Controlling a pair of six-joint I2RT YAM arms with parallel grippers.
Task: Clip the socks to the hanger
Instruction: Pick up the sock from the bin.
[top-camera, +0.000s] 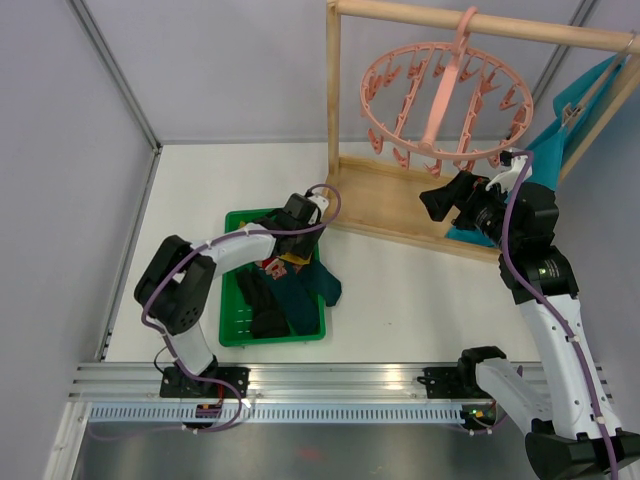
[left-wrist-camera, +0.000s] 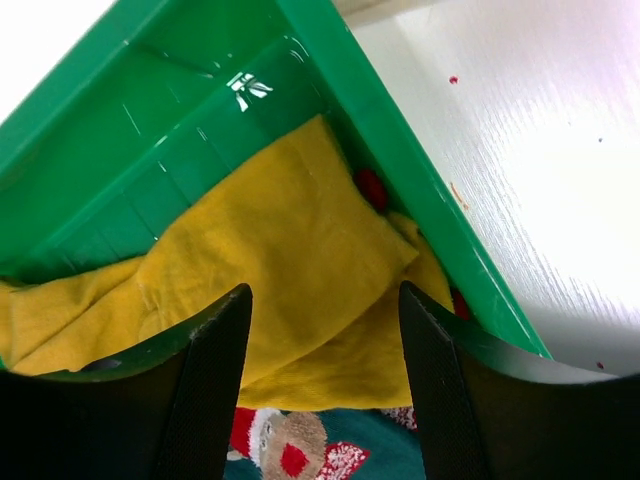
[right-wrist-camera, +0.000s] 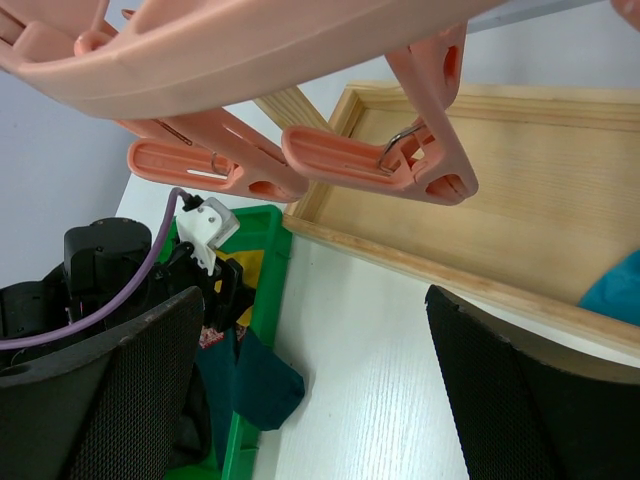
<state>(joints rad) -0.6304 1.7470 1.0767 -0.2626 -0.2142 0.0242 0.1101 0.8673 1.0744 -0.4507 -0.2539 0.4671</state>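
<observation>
A green bin (top-camera: 233, 310) sits on the white table (top-camera: 400, 300) near a wooden rack (top-camera: 390, 195) bearing teal cloth (top-camera: 550, 145).

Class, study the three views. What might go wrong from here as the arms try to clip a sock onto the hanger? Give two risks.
1. The closing left gripper is low over the folded yellow sock, close to the bin wall; it may grab only a fold, or bump the wall.
2. The hanger hangs by its hook alone, with the open right gripper just under a peg; a nudge may set it swinging.
</observation>
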